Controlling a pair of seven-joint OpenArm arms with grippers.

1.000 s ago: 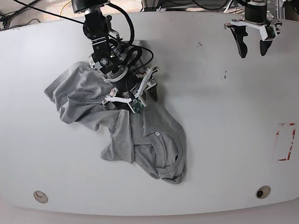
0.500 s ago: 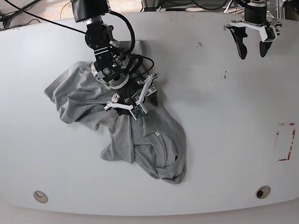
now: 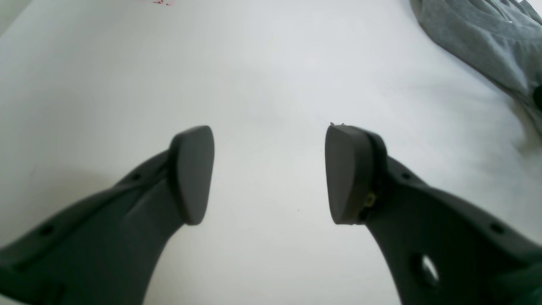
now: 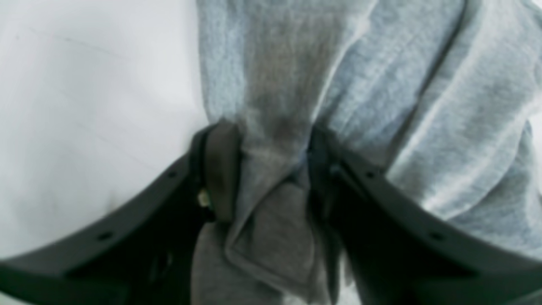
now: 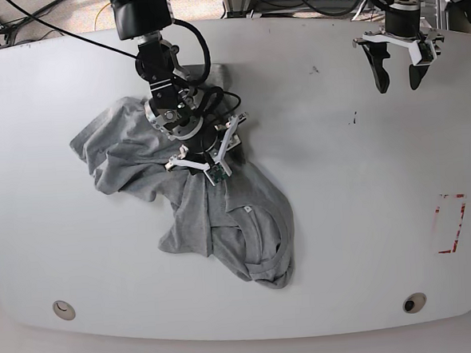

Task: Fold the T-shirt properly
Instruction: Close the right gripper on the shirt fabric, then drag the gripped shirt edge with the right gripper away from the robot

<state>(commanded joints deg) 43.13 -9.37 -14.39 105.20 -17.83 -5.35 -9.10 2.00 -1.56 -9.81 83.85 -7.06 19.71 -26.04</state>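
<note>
The heather-grey T-shirt [image 5: 222, 217] lies crumpled on the white table [image 5: 339, 178], left of the middle. No lettering shows. My right gripper [image 5: 216, 154] is pressed down on the shirt's upper middle. In the right wrist view the right gripper [image 4: 271, 169] is shut on a bunched fold of the T-shirt [image 4: 444, 106]. My left gripper [image 5: 398, 77] hangs open and empty over bare table at the back right, far from the shirt. In the left wrist view the left gripper [image 3: 269, 173] has its jaws wide apart, and a corner of the T-shirt [image 3: 478, 38] shows at the top right.
A red-outlined rectangle [image 5: 450, 223] is marked on the table at the right. Two round holes [image 5: 64, 309] [image 5: 413, 302] sit near the front edge. Cables and equipment line the back edge.
My right gripper's fingers have drawn together on the shirt fold, and the wrist has shifted slightly toward the back. The left arm has not moved.
</note>
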